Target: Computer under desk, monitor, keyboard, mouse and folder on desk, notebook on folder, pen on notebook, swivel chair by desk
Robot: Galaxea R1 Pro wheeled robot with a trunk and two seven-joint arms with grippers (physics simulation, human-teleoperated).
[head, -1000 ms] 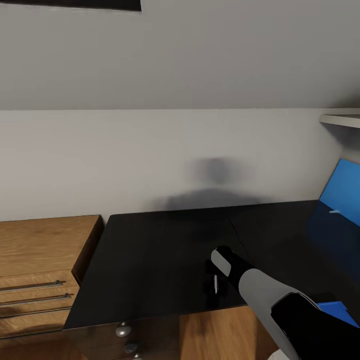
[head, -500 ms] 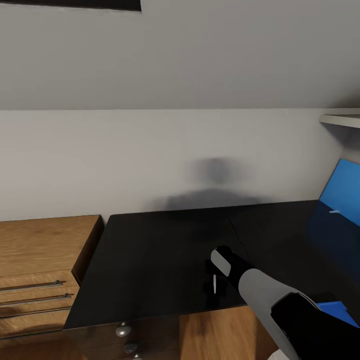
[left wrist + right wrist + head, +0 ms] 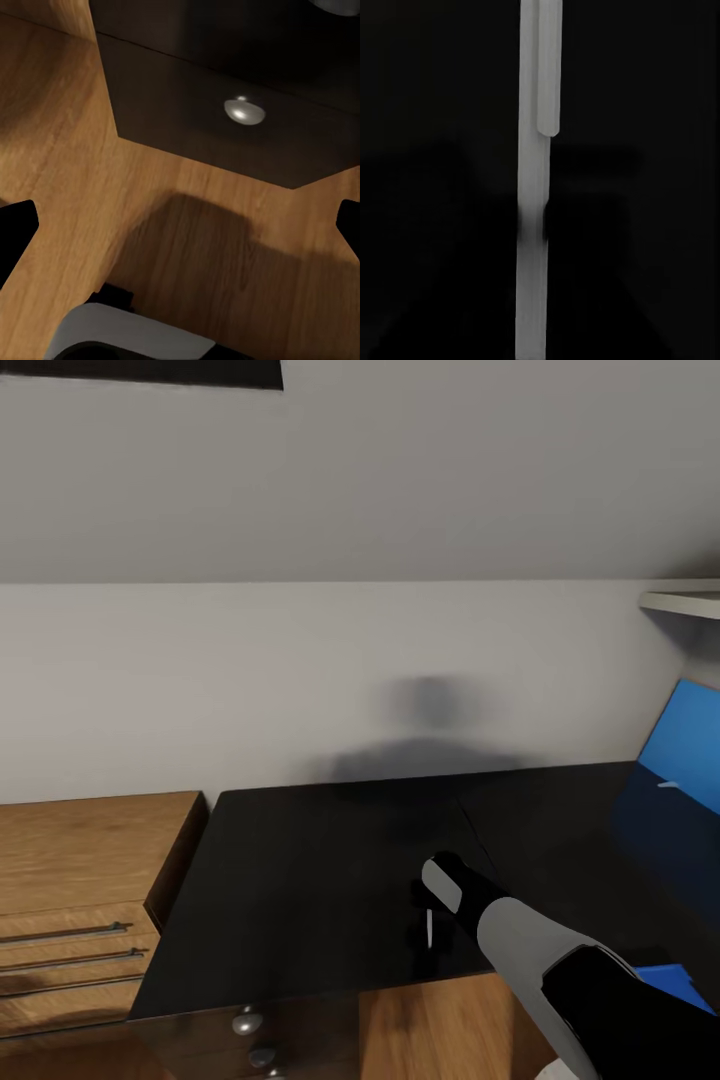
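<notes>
Well off to the left of my right hand (image 3: pixel 432 908), past the black edge, stands a low wooden cabinet (image 3: pixel 90 850) in a warm brown grain. Its flat top lies a little lower than my hand. Thin metal bar handles (image 3: pixel 65 958) run one under another across its front. Far up and to the right of my hand, the end of a pale shelf (image 3: pixel 685 600) juts in. Straight beyond my hand, a soft grey shadow (image 3: pixel 430 730) lies on the light wall (image 3: pixel 200 680).

Head view looks down on desk (image 3: pixel 320 880); right wrist hugs pen (image 3: pixel 534 225).
</notes>
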